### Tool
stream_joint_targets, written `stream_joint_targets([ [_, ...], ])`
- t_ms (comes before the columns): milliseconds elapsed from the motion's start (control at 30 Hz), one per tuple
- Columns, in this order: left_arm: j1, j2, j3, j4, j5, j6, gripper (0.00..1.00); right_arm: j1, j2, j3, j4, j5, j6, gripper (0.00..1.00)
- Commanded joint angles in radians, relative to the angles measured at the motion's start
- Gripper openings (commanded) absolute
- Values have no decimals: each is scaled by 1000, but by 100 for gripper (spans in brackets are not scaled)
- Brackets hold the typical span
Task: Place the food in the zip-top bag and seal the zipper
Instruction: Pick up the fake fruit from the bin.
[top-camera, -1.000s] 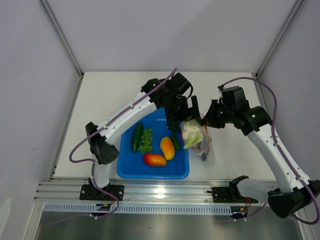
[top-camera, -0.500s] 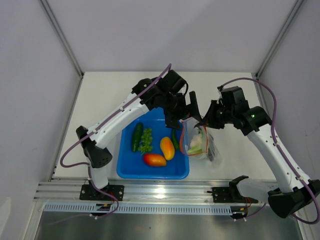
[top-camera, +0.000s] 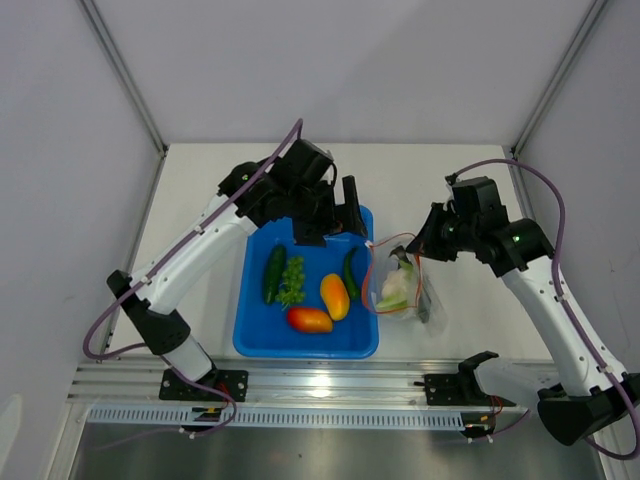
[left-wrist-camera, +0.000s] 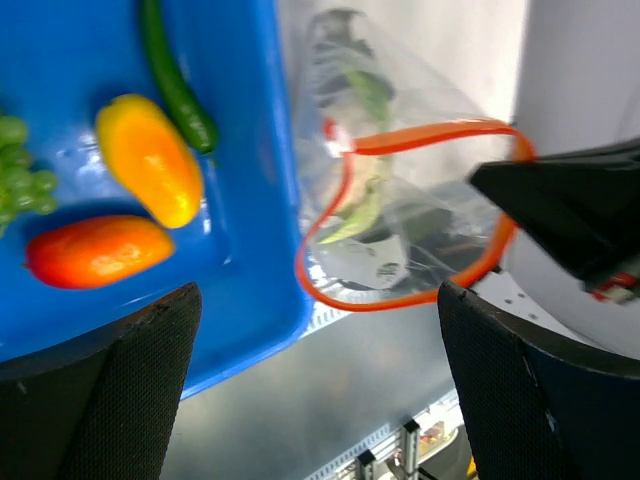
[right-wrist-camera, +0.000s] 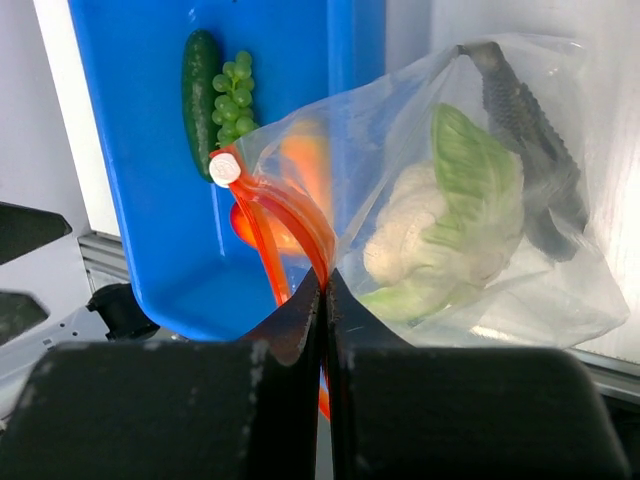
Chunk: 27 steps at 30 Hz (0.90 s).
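Observation:
The zip-top bag (top-camera: 402, 292) hangs just right of the blue tray, mouth open, its orange-red zipper (left-wrist-camera: 385, 302) forming a loop. Inside lie the white-green cauliflower (right-wrist-camera: 440, 225) and the grey fish (right-wrist-camera: 525, 140). My right gripper (right-wrist-camera: 325, 285) is shut on the zipper rim and holds the bag up (top-camera: 418, 248). My left gripper (top-camera: 345, 225) hovers open and empty over the tray's far right corner, left of the bag mouth. In the tray sit an orange-yellow fruit (top-camera: 335, 296), a red-orange fruit (top-camera: 310, 320), a slim green pepper (top-camera: 351, 273), a dark cucumber (top-camera: 273, 273) and a green bunch (top-camera: 292, 280).
The blue tray (top-camera: 260, 342) sits at the table's near edge between the two arms, its right wall close against the bag. An aluminium rail (top-camera: 320, 382) runs along the front. White walls enclose the table at the back and on both sides.
The cauliflower, at the bag mouth under the left gripper a second ago, has dropped inside. The left arm has drawn back to the left, away from the bag. The right gripper kept its hold.

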Motion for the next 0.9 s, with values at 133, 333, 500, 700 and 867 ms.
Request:
stream_joint_targets([
  [133, 49, -108, -229, 24, -65, 50, 100, -42, -29, -13, -25, -5, -16, 0],
  [333, 87, -182, -458, 71, -33, -51, 100, -74, -29, -27, -34, -31, -26, 0],
  [500, 125, -182, -621, 149, 86, -179, 95, -82, -19, -35, -28, -48, -32, 0],
  [700, 133, -115, -693, 181, 96, -280, 90, -84, -18, -47, -20, -68, -33, 0],
  [867, 135, -54, -699, 213, 79, -360, 89, -84, -26, -58, -20, -68, -38, 0],
])
